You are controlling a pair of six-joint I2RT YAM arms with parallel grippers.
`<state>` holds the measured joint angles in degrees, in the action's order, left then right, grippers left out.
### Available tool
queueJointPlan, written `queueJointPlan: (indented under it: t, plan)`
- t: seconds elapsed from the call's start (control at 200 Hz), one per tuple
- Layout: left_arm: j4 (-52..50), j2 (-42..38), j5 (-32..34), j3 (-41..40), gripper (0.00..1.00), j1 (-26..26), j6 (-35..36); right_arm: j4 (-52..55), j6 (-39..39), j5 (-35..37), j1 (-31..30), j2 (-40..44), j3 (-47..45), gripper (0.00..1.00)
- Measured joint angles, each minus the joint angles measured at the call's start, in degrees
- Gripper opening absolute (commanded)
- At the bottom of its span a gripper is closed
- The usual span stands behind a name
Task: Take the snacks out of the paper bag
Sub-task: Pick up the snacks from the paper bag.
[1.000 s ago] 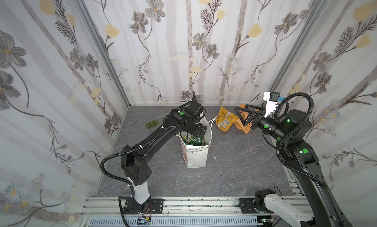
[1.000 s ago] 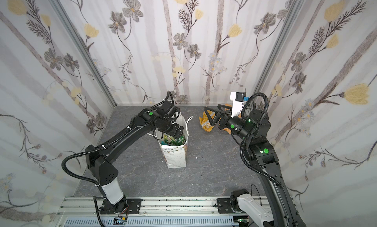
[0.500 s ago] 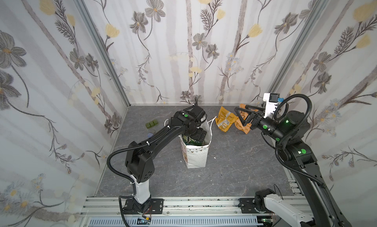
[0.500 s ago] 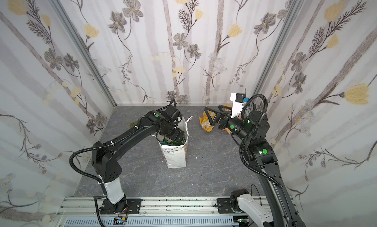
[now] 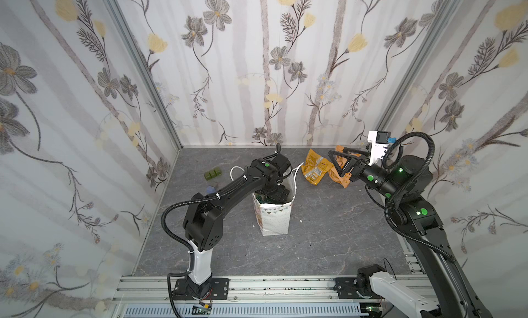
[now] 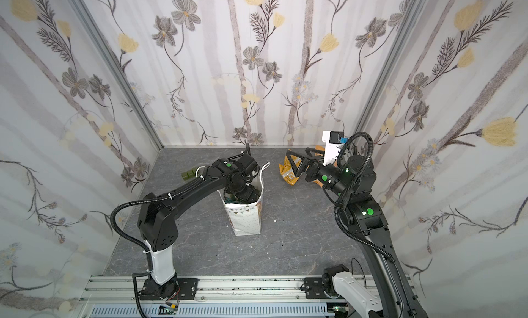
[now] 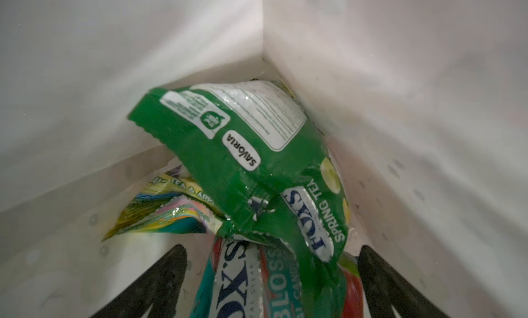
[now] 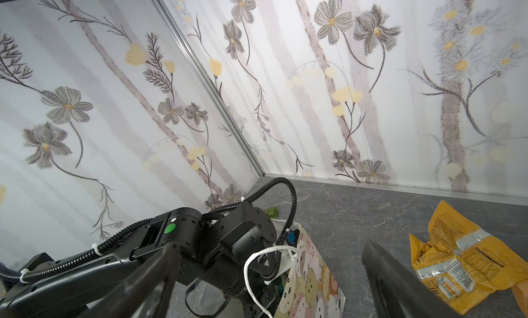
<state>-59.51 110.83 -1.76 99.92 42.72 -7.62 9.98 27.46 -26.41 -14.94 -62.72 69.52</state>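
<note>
Spread wide, the left fingers (image 7: 160, 282) are sinking deeper into the paper bag (image 5: 274, 216), bringing the green packet (image 7: 243, 148) between them.

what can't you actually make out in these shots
- Packet count inside the paper bag: in the left wrist view the green Fox's Spring Tea packet covers those below, and the teal packet runs off the edge.
- Left gripper: in both top views, hidden by its own wrist and the bag's rim.
- Darker orange packet: mostly behind the right gripper in a top view.
</note>
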Motion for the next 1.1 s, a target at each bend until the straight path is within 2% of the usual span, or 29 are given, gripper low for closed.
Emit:
queueJointPlan:
  t: [0.44,0.55,0.759,0.869,1.014,1.099]
  plan:
    - [2.86,2.01,1.29,-4.83,0.95,0.11,-0.04,0.00,0.09,-0.02,0.00,-0.22,-0.07,0.99]
    - [4.26,2.05,1.55,-6.34,0.91,0.11,-0.35,-0.02,0.09,-0.02,0.00,-0.22,-0.07,0.99]
    - [5.46,2.27,1.57,-7.32,0.73,0.11,-0.72,-0.02,0.11,-0.02,0.00,-0.22,-0.07,0.99]
    - [5.60,2.25,1.53,-7.30,0.57,0.11,-0.79,-0.02,0.15,-0.02,0.00,-0.22,-0.07,0.99]
    - [5.57,1.88,1.31,-7.23,0.31,0.09,-0.96,-0.04,0.57,-0.02,0.00,-0.28,-0.07,0.99]
    - [5.29,1.57,1.33,-7.02,0.21,0.04,-0.96,-0.04,0.66,-0.02,-0.02,-0.50,-0.09,0.99]
